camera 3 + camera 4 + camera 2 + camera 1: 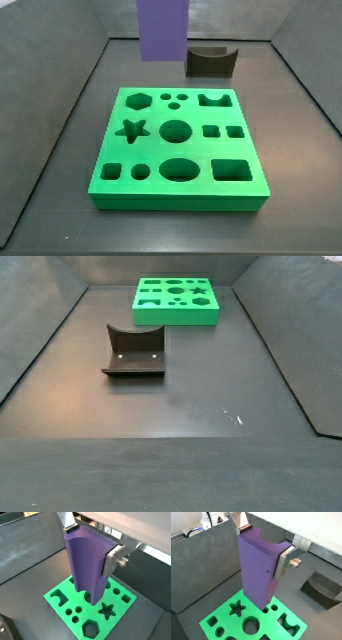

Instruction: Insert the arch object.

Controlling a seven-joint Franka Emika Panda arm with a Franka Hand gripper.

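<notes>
Gripper point(264, 544) of mine clamps the tall violet-purple arch object point(258, 567), its long axis vertical, hanging above the green moulded board point(221, 622) of cutouts.

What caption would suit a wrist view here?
Gripper holds the purple arch object upright above the green board.

I work in a lab test cell: my gripper point(264, 543) hangs inside a grey-walled bin point(67, 60), green board point(181, 150) on its dark floor.
</notes>
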